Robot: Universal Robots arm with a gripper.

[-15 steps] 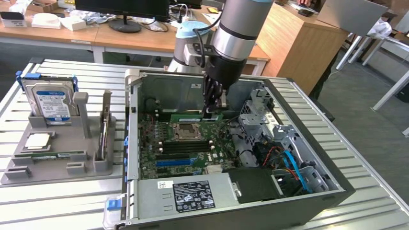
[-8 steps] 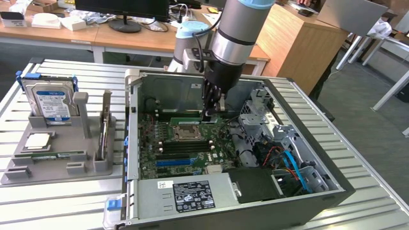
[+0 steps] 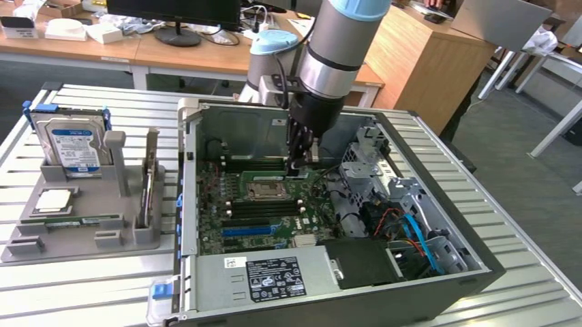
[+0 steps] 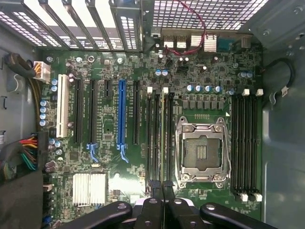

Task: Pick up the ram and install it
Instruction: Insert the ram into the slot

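1. Gripper point(image 4: 160, 185) down inside the computer case point(image 3: 272, 122), narrowed almost closed. Its tips meet the ram point(image 4: 162, 138), which stands edge-on among the black memory slots point(image 4: 150, 138).
2. Whether it is pinching or pressing, I cannot tell.
3. Technique: keep the stick square and push straight down, evenly.
4. Thin rigid green board, likely brittle; steel processor socket point(image 4: 200, 151) alongside.
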